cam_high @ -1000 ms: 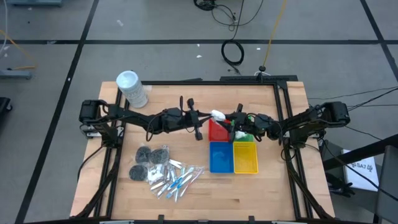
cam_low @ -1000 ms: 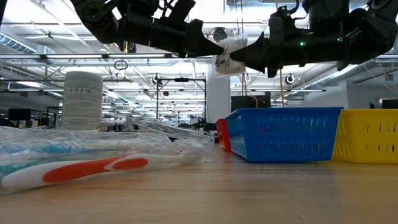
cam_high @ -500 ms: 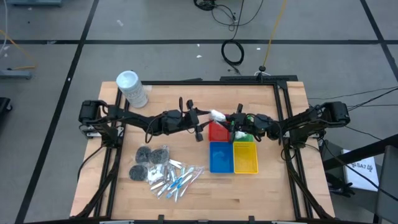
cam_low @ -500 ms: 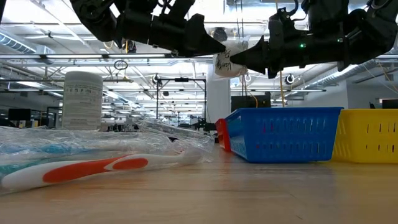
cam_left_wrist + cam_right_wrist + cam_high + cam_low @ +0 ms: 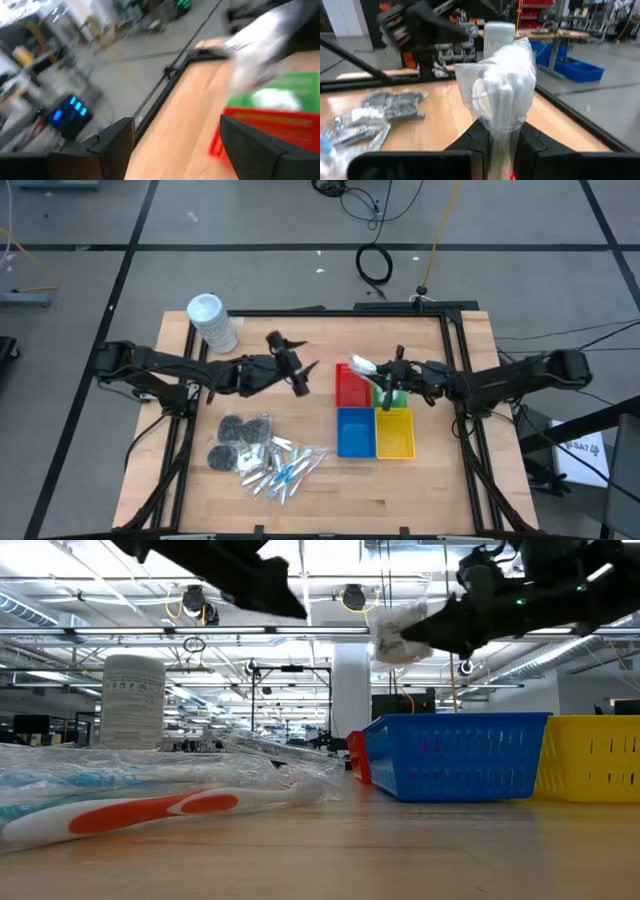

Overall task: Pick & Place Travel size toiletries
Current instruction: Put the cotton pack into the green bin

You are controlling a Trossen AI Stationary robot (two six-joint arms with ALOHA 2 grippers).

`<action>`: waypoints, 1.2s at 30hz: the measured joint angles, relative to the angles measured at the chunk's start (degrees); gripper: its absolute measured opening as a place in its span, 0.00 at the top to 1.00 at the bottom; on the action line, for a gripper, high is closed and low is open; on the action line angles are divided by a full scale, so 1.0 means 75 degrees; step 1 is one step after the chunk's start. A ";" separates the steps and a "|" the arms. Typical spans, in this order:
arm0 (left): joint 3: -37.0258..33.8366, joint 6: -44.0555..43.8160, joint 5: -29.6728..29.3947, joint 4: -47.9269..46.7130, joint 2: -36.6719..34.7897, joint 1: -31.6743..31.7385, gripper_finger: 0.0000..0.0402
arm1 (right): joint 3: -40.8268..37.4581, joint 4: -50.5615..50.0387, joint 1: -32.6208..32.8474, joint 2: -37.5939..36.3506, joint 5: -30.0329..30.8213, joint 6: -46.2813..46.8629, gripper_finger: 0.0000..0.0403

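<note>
My right gripper (image 5: 374,370) is shut on a white packet (image 5: 502,82) in clear wrap, held in the air over the far edge of the red tray (image 5: 350,392). In the low view the packet (image 5: 398,632) hangs high above the trays. My left gripper (image 5: 300,377) stands open and holds nothing, left of the packet and apart from it; its wrist view shows its spread fingers (image 5: 112,145). On the table's near left, dark grey round bundles (image 5: 232,430) and clear-wrapped blue-and-white sticks (image 5: 285,470) lie in a pile. My right gripper pinches one end of the packet (image 5: 503,131) between its two fingers. The fingers lie about level and come from the table's right side. The rest of the packet sticks out beyond the fingertips toward the left, lifted clear of the trays and the table.
Green (image 5: 396,400), blue (image 5: 355,432) and yellow (image 5: 394,432) trays stand beside the red one at the table's middle right. A tall white tub (image 5: 212,323) stands at the far left corner. Bare wood shows between the pile and the trays.
Both grippers met at the white packet over the red tray. My left gripper has let go of it, risen and drawn back toward the table's left edge. My right gripper has kept the packet and carried it a little toward the table's right edge.
</note>
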 joint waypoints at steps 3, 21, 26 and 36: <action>0.0000 -0.0779 -0.0059 -0.1069 -0.0143 0.0179 0.32 | -0.0162 -0.1185 0.0000 -0.0738 0.0000 0.0262 0.90; -0.0006 -0.1885 0.0020 -0.1951 0.0003 0.0388 0.35 | -0.0255 -0.6381 0.0000 -0.2337 -0.0058 0.2521 0.90; -0.0006 -0.1885 0.0020 -0.1929 0.0003 0.0388 0.35 | -0.0253 -0.6702 0.0000 -0.2275 -0.0060 0.2654 0.90; -0.0006 -0.1929 0.0020 -0.1927 0.0003 0.0388 0.35 | -0.0238 -0.7111 0.0000 -0.2012 -0.0045 0.3041 0.90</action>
